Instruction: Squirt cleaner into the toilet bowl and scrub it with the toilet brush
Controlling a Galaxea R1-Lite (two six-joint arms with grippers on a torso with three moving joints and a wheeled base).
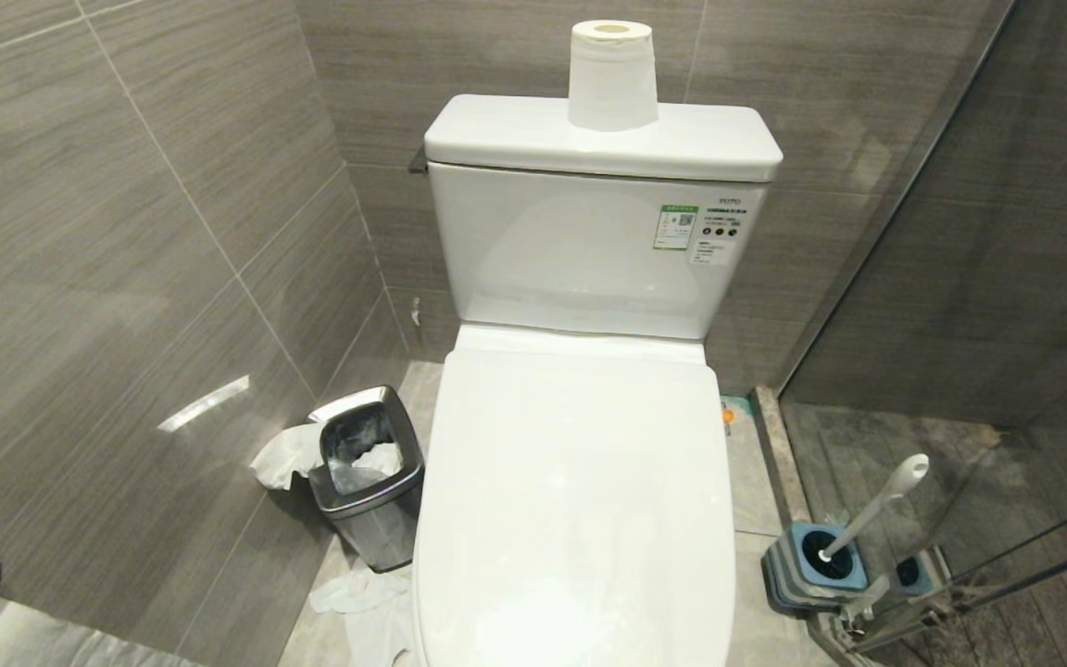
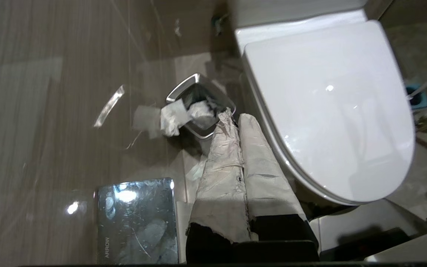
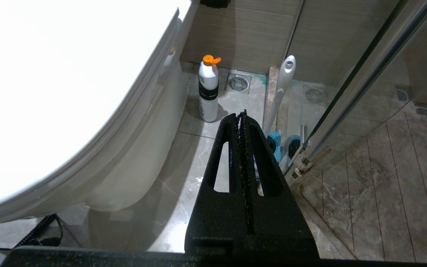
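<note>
Lid down on the toilet bowl (image 1: 580, 500), centre frame; my left gripper (image 2: 237, 116), fingers together and empty, sits just left of its rim, nearer than my shut right gripper (image 3: 242, 115)

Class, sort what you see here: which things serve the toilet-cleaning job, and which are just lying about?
For the job: toilet bowl, lid down; toilet brush in its blue holder; white bottle with orange cap.
Lying about: waste bin; crumpled tissue; paper roll on the cistern.
</note>
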